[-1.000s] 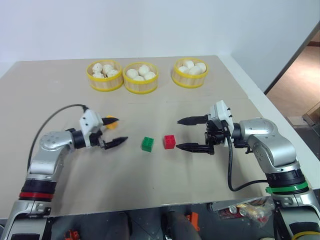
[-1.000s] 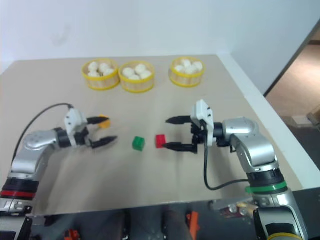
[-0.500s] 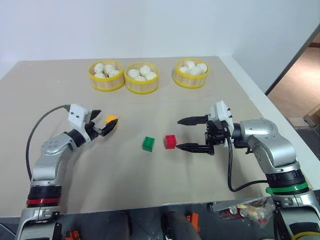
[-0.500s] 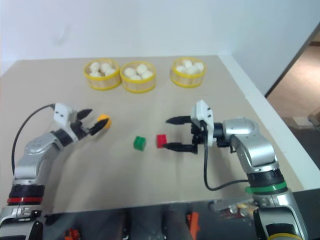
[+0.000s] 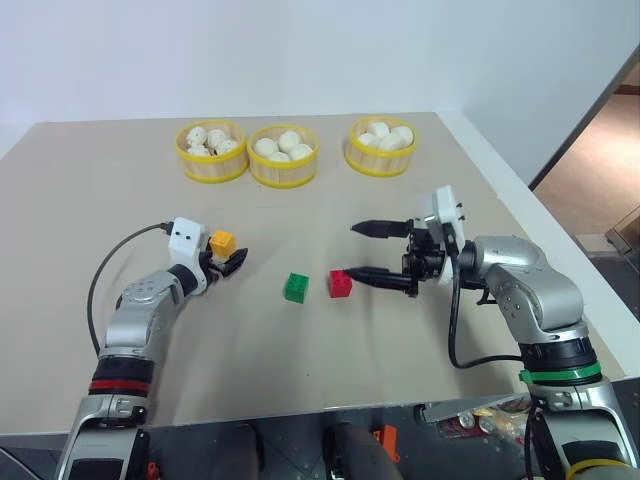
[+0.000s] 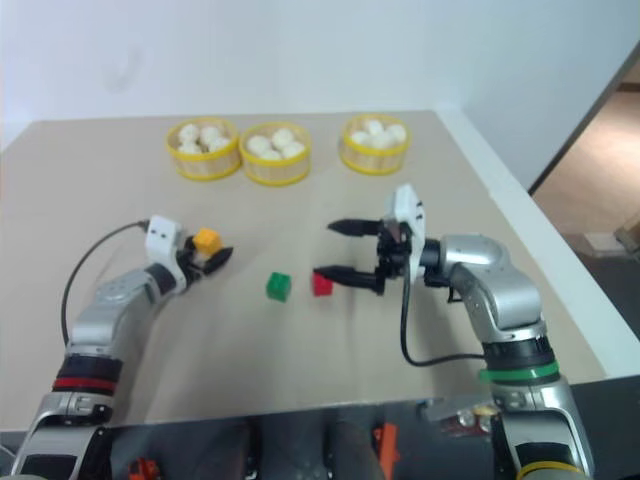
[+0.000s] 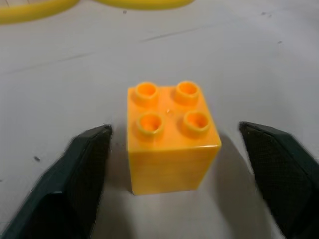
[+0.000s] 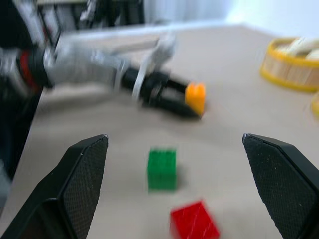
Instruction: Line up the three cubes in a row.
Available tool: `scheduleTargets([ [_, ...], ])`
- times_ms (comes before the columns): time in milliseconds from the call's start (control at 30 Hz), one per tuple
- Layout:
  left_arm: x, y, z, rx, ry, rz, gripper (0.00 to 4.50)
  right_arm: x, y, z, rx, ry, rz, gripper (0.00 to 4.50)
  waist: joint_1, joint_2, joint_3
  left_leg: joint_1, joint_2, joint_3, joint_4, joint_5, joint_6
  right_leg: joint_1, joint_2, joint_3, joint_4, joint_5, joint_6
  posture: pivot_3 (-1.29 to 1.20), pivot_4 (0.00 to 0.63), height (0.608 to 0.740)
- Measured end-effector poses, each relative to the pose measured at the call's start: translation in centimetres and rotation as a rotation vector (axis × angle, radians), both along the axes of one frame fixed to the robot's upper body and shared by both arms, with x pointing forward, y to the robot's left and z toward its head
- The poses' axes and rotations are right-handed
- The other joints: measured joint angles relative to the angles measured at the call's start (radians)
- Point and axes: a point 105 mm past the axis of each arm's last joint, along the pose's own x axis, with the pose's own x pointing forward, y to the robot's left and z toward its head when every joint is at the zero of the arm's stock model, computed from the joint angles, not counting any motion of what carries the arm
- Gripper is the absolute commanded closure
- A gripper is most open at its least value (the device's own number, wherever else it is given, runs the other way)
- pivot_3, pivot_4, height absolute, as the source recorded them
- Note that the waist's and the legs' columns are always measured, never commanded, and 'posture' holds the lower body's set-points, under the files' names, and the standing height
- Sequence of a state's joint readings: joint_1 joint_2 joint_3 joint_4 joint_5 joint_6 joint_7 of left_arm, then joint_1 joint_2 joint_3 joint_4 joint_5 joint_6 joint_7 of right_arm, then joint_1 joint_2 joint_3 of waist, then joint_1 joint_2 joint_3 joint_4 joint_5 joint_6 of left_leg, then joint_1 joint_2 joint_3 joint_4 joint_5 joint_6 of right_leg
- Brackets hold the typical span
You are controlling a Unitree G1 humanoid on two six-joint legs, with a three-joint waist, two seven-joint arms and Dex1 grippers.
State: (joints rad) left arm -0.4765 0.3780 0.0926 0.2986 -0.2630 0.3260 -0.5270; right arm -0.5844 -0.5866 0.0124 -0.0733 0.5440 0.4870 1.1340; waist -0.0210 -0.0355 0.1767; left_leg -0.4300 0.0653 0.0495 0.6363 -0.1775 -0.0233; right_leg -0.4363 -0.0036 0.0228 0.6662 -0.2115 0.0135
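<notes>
Orange-yellow cube (image 7: 169, 137) btwn left fingers (image 7: 75, 174) – bun baskets (image 5: 283, 155) behind, well apart

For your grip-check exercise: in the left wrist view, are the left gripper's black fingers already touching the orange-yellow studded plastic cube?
No: bare table shows between each finger and the orange-yellow studded plastic cube.

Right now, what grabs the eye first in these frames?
The left gripper straddling the orange-yellow cube, a gap on both sides, out to the left. Then the green cube and red cube side by side mid-table, the open right gripper just right of the red one.
</notes>
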Motion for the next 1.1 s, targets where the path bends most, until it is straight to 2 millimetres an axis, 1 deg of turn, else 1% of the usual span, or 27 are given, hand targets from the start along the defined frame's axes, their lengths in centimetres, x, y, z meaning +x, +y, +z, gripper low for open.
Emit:
scheduleTargets([
  [67,0.2,-0.1,0.0,0.004,0.001,0.002,2.19,0.1,0.1,0.2,0.005,-0.003,-0.003,0.0,0.0,0.0,0.0,0.0,0.0,0.0,0.0,0.0,0.0,0.0,0.0,0.0,0.0,0.0,0.0,0.0,0.15,0.74],
  [100,0.2,-0.1,0.0,0.012,0.0,0.004,2.61,0.1,0.1,0.2,0.006,-0.002,-0.006,0.0,0.0,0.0,0.0,0.0,0.0,0.0,0.0,0.0,0.0,0.0,0.0,0.0,0.0,0.0,0.0,0.0,0.15,0.74],
  [167,0.3,-0.1,0.0,0.019,-0.002,0.001,3.15,0.1,0.1,0.2,0.006,-0.002,-0.007,0.0,0.0,0.0,0.0,0.0,0.0,0.0,0.0,0.0,0.0,0.0,0.0,0.0,0.0,0.0,0.0,0.0,0.15,0.74],
  [233,0.3,-0.3,0.0,0.028,-0.007,-0.011,3.15,0.1,0.0,0.2,0.005,-0.004,-0.008,0.0,0.0,0.0,0.0,0.0,0.0,0.0,0.0,0.0,0.0,0.0,0.0,0.0,0.0,0.0,0.0,0.0,0.15,0.74],
  [300,0.0,-0.6,0.1,0.039,-0.006,-0.068,3.15,0.1,0.0,0.1,0.003,-0.004,-0.009,0.0,0.0,0.0,0.0,0.0,0.0,0.0,0.0,0.0,0.0,0.0,0.0,0.0,0.0,0.0,0.0,0.0,0.15,0.74],
  [367,-1.4,-1.0,0.3,0.079,-0.016,-0.197,3.15,0.1,-0.1,0.0,-0.005,-0.004,-0.013,0.0,-0.002,0.0,0.0,0.0,0.0,0.001,-0.001,0.0,0.0,-0.001,0.0,0.001,0.0,0.0,0.0,0.0,0.15,0.74],
  [400,-2.3,-1.4,0.5,0.104,-0.033,-0.277,3.15,0.1,-0.2,-0.1,-0.01,-0.004,-0.015,0.0,-0.003,0.0,0.0,0.0,0.0,0.001,-0.001,0.0,0.0,-0.001,0.0,0.001,0.0,-0.001,-0.001,0.0,0.15,0.74],
  [433,-3.6,-1.7,0.7,0.141,-0.054,-0.388,3.15,0.1,-0.4,-0.2,-0.018,-0.004,-0.02,0.0,-0.004,0.0,0.0,0.0,0.0,0.001,-0.002,0.0,0.0,-0.001,0.0,0.001,0.0,-0.001,-0.002,0.0,0.15,0.74],
  [467,-4.3,-1.9,0.8,0.163,-0.064,-0.445,3.15,0.1,-0.4,-0.2,-0.021,-0.005,-0.022,0.0,-0.003,0.0,0.0,0.0,0.0,0.001,-0.002,0.0,0.0,-0.002,0.0,0.001,0.0,-0.001,-0.002,0.0,0.15,0.74],
  [533,-5.6,-1.5,0.6,0.208,-0.067,-0.562,3.15,0.1,-0.5,-0.2,-0.026,-0.009,-0.022,0.0,-0.002,0.0,0.0,0.0,0.001,0.0,-0.002,0.0,0.0,-0.002,0.001,0.0,0.0,-0.002,-0.003,0.0,0.15,0.74],
  [600,-6.2,-0.8,0.4,0.245,-0.058,-0.625,3.15,0.1,-0.5,-0.2,-0.03,-0.012,-0.022,0.0,0.0,0.0,0.0,0.0,0.001,0.0,-0.002,0.0,0.0,-0.002,0.001,-0.001,0.0,-0.002,-0.005,0.0,0.15,0.74],
  [667,-6.7,-0.1,-0.1,0.29,-0.035,-0.695,3.15,0.1,-0.6,-0.2,-0.037,-0.014,-0.023,0.0,0.0,0.0,0.0,0.0,0.001,0.001,-0.002,0.0,0.0,-0.002,0.0,0.0,0.0,-0.003,-0.007,0.0,0.15,0.74],
  [767,-6.9,0.1,-0.6,0.312,-0.013,-0.769,3.15,0.1,-0.7,-0.3,-0.048,-0.017,-0.021,0.0,0.0,0.0,0.0,-0.001,0.001,0.001,-0.001,0.0,0.0,-0.002,-0.001,0.0,0.0,-0.003,-0.007,0.0,0.15,0.74],
  [867,-6.5,-0.1,-0.4,0.333,-0.019,-0.812,3.15,0.0,-0.7,-0.3,-0.05,-0.016,-0.015,0.0,0.001,0.0,0.0,-0.001,0.0,0.001,0.0,0.0,0.0,-0.002,-0.001,0.0,0.0,-0.003,-0.006,0.0,0.15,0.74],
  [967,-6.3,-0.7,-0.6,0.335,-0.027,-0.848,3.15,0.0,-0.6,-0.3,-0.051,-0.015,-0.015,0.0,0.0,0.0,0.0,-0.001,0.001,0.001,0.0,0.0,0.0,-0.002,0.0,0.0,0.0,-0.001,-0.002,0.0,0.15,0.74],
  [1100,-6.2,-1.3,-0.6,0.34,-0.04,-0.887,3.15,0.0,-0.6,-0.5,-0.058,-0.013,-0.012,0.0,0.0,0.0,0.0,-0.001,0.001,0.001,-0.001,0.0,0.0,-0.002,0.001,0.0,0.0,-0.001,-0.002,0.0,0.15,0.74],
])
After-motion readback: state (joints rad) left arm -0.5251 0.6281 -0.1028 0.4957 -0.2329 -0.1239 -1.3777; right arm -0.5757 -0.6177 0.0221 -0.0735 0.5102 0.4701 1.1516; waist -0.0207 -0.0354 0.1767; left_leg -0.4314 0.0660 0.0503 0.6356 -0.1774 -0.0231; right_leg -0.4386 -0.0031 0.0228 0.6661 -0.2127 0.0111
